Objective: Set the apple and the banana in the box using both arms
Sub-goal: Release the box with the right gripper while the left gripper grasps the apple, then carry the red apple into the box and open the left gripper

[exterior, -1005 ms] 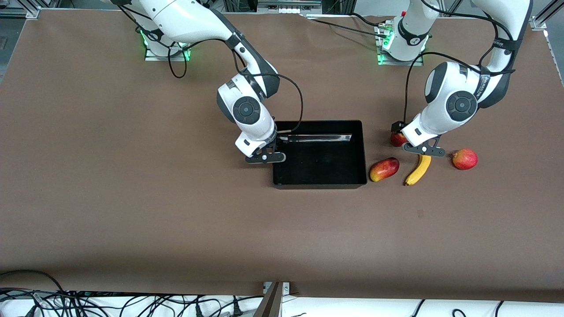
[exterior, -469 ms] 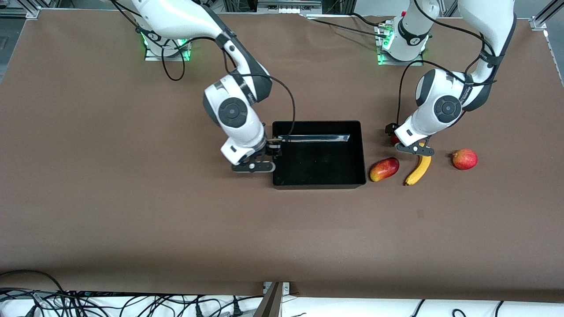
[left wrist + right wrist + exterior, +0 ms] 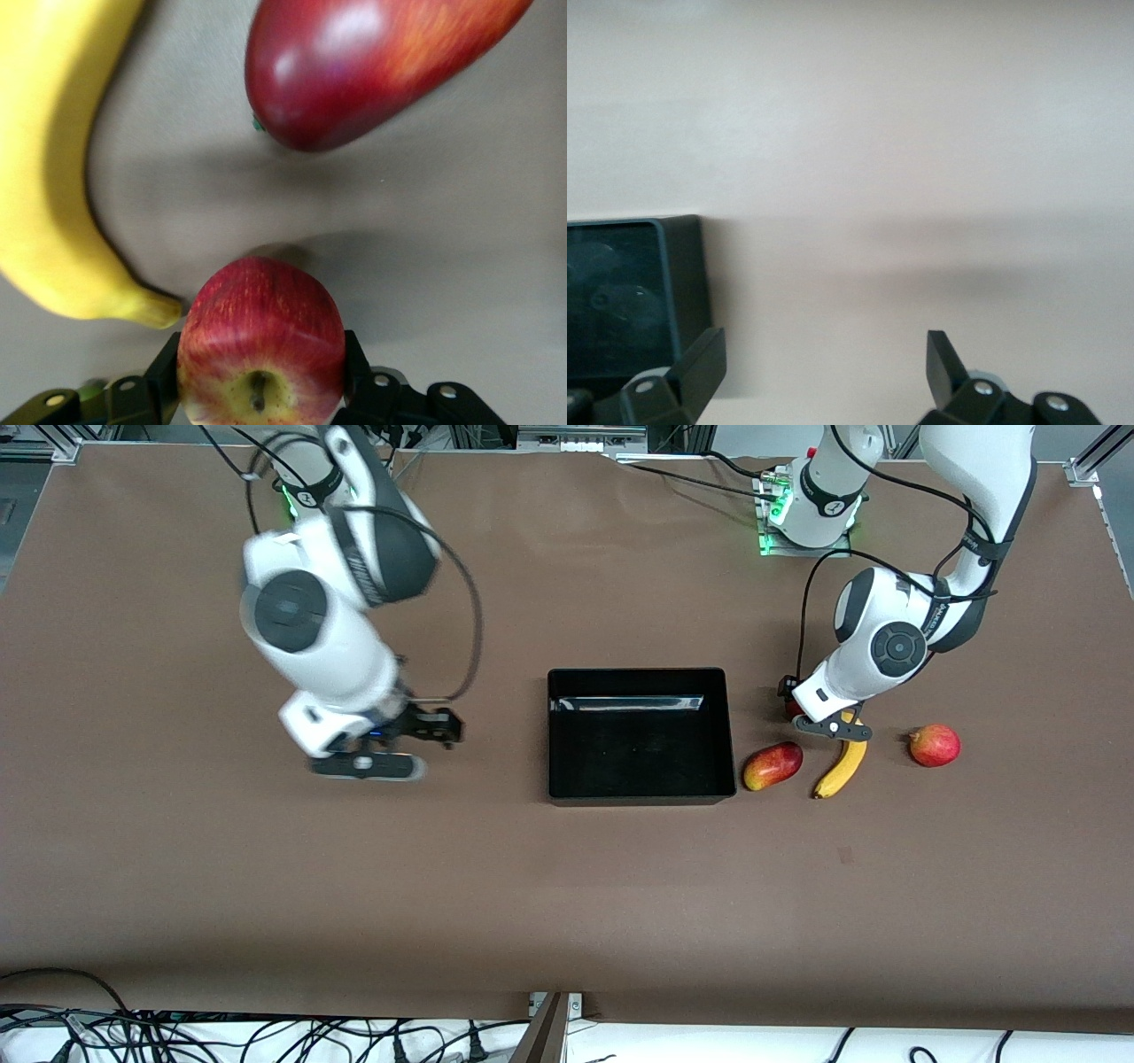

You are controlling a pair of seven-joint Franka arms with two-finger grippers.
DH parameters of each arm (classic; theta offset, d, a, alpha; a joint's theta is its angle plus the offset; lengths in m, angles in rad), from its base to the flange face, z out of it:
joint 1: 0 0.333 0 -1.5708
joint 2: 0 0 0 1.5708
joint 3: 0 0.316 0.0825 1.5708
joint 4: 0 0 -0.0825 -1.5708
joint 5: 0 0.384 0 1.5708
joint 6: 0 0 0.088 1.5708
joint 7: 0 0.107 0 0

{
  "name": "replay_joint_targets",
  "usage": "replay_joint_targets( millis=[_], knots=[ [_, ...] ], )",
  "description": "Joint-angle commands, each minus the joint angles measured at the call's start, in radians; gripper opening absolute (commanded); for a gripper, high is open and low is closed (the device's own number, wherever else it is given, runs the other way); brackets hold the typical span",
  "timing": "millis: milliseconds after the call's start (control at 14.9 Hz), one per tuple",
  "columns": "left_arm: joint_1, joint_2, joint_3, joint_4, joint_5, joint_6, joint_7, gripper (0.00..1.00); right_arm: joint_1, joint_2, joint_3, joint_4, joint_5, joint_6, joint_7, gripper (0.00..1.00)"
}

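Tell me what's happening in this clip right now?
The left hand is down at the apple, fingers on either side of it, beside the banana and a red-and-yellow mango-like fruit near the box. The right hand is open and holds nothing, over bare table toward the right arm's end, beside the box. No fruit shows in the box. A pinkish-red round fruit lies toward the left arm's end.

One apple (image 3: 260, 345), one banana (image 3: 842, 766), one box (image 3: 641, 795), one mango (image 3: 772, 765), one pinkish-red fruit (image 3: 934, 745).
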Motion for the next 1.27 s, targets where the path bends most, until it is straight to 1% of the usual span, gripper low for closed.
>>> replay_joint_targets(
  millis=[0, 67, 134, 201, 335, 469, 603, 670, 737, 804, 871, 1072, 1206],
  knots=[
    [-0.002, -0.024, -0.014, 0.234, 0.023, -0.333, -0.005, 0.22, 0.009, -0.09, -0.061, -0.021, -0.008, -0.128, -0.1, 1.0],
    [-0.011, -0.007, -0.022, 0.326, 0.022, -0.428, -0.009, 0.22, 0.008, -0.119, -0.083, -0.024, -0.008, -0.176, -0.138, 1.0],
    [-0.027, 0.008, -0.033, 0.408, 0.014, -0.49, -0.014, 0.22, 0.006, -0.153, -0.101, -0.036, -0.006, -0.204, -0.163, 1.0],
    [-0.045, 0.025, -0.037, 0.477, 0.008, -0.538, -0.032, 0.22, 0.003, -0.191, -0.112, -0.064, -0.006, -0.223, -0.167, 1.0],
    [-0.125, 0.069, -0.039, 0.591, -0.024, -0.586, -0.171, 0.22, -0.003, -0.277, -0.13, -0.139, -0.011, -0.233, -0.18, 1.0],
    [-0.198, 0.123, -0.039, 0.637, -0.073, -0.574, -0.346, 0.22, -0.062, -0.348, -0.117, -0.203, -0.018, -0.235, -0.25, 1.0],
    [-0.254, 0.184, -0.039, 0.677, -0.098, -0.54, -0.455, 0.22, -0.112, -0.392, -0.104, -0.239, -0.02, -0.238, -0.324, 1.0],
    [-0.284, 0.2, -0.039, 0.677, -0.099, -0.508, -0.504, 0.22, -0.148, -0.412, -0.082, -0.252, -0.021, -0.243, -0.348, 1.0],
    [-0.313, 0.223, -0.039, 0.676, -0.104, -0.483, -0.561, 0.23, -0.193, -0.435, -0.04, -0.271, -0.031, -0.243, -0.362, 1.0],
    [-0.333, 0.253, -0.039, 0.676, -0.104, -0.468, -0.599, 0.23, -0.239, -0.461, 0.006, -0.294, -0.058, -0.241, -0.362, 1.0],
    [-0.344, 0.281, -0.037, 0.666, -0.099, -0.439, -0.613, 0.23, -0.277, -0.48, 0.05, -0.312, -0.078, -0.237, -0.362, 1.0],
    [-0.349, 0.332, -0.039, 0.66, -0.095, -0.405, -0.618, 0.23, -0.417, -0.494, 0.188, -0.325, -0.081, -0.238, -0.364, 1.0],
    [-0.354, 0.347, -0.037, 0.64, -0.095, -0.371, -0.618, 0.24, -0.515, -0.494, 0.277, -0.325, -0.081, -0.238, -0.385, 1.0]
  ],
)
